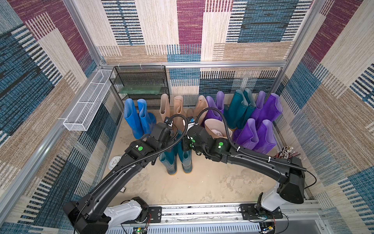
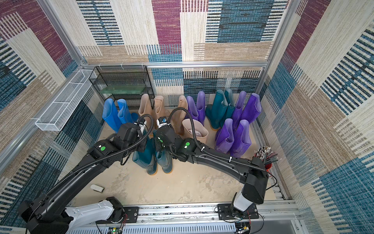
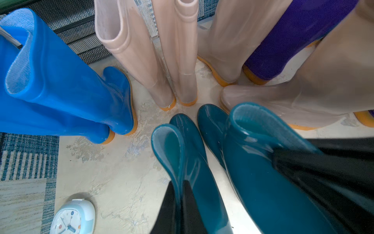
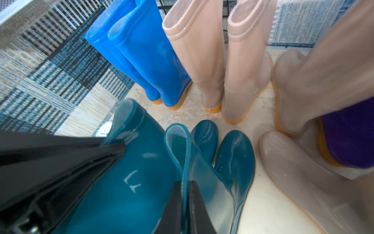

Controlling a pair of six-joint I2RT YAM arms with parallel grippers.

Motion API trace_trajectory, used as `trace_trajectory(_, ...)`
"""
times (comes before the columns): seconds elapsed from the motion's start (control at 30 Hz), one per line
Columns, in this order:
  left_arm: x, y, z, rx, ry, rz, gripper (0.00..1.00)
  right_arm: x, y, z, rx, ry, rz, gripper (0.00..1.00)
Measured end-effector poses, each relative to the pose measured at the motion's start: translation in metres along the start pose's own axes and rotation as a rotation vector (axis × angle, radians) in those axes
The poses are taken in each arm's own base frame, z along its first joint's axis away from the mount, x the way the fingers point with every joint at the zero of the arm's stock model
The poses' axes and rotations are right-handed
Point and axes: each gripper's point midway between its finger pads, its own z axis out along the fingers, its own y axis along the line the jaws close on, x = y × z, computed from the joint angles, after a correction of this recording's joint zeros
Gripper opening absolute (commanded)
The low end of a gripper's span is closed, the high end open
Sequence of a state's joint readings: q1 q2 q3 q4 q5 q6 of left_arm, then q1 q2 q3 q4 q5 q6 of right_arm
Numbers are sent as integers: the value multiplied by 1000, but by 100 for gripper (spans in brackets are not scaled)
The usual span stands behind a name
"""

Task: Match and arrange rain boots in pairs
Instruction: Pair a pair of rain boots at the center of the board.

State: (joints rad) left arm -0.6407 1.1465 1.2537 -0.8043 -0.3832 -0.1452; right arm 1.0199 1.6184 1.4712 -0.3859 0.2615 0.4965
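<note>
Left claw (image 3: 179, 194) pinches rim of left teal boot (image 3: 195, 162) — right claw (image 4: 185, 194), right teal boot (image 4: 204, 178)

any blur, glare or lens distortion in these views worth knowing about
Left wrist: wide-angle lens tilts the blue boots outward; the beige boot at the frame's edge is soft. Right wrist: white glare marks on the near teal boot. Both top views: sharp, evenly lit, slight sheen on the purple boots.

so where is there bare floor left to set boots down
The widest bare floor lies between the gripped teal pair and the front rail. A smaller patch sits between the blue boots, the clock and that pair. It is crowded around the beige boots and purple boots.
</note>
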Motion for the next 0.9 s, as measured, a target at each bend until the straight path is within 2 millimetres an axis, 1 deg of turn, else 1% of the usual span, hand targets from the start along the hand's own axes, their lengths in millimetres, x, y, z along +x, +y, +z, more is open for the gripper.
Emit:
trace_trajectory(0.1, 0, 5, 1, -12, 0, -12, 0, -4, -1, 5, -6, -2, 27, 0)
trace_trajectory(0.2, 0, 11, 0, -23, -1, -26, 0, -3, 8, 8, -52, 7, 54, 0)
trace_trajectory(0.3, 3, 15, 2, -18, 3, -33, 0, -2, 10, 9, -65, 12, 84, 0)
trace_trajectory(0.37, 3, 17, 3, -7, -4, -43, 0, -2, 10, 12, -67, 13, 109, 2)
trace_trajectory(0.4, 3, 18, 4, -7, -7, -49, 0, 0, 10, 14, -69, 18, 120, 6)
trace_trajectory(0.43, 3, 18, 5, -3, -8, -54, 0, 3, 11, 18, -73, 29, 128, 15)
trace_trajectory(0.5, 1, 17, 6, 10, -12, -60, 0, 2, 14, 22, -82, 28, 150, 19)
trace_trajectory(0.53, 1, 17, 6, 17, -12, -62, 9, 2, 17, 22, -91, 32, 154, 27)
trace_trajectory(0.57, 1, 15, 6, 28, -12, -64, 20, 1, 18, 22, -95, 29, 170, 43)
trace_trajectory(0.6, 1, 15, 5, 31, -12, -64, 28, -1, 19, 22, -99, 27, 174, 51)
trace_trajectory(0.63, 0, 14, 4, 36, -14, -65, 33, -3, 21, 21, -104, 23, 177, 51)
trace_trajectory(0.67, -3, 13, 2, 50, -21, -69, 40, -7, 22, 19, -108, 16, 177, 54)
trace_trajectory(0.7, -5, 12, 0, 58, -29, -72, 45, -10, 24, 17, -113, 9, 177, 58)
trace_trajectory(0.73, -10, 13, -5, 60, -43, -76, 51, -14, 26, 13, -120, 2, 176, 65)
trace_trajectory(0.77, -14, 13, -10, 68, -56, -80, 53, -19, 28, 8, -123, -9, 171, 73)
trace_trajectory(0.8, -18, 13, -15, 81, -67, -84, 54, -25, 28, 2, -122, -20, 161, 78)
trace_trajectory(0.9, -38, 15, -37, 107, -131, -105, 60, -46, 26, -24, -110, -80, 111, 87)
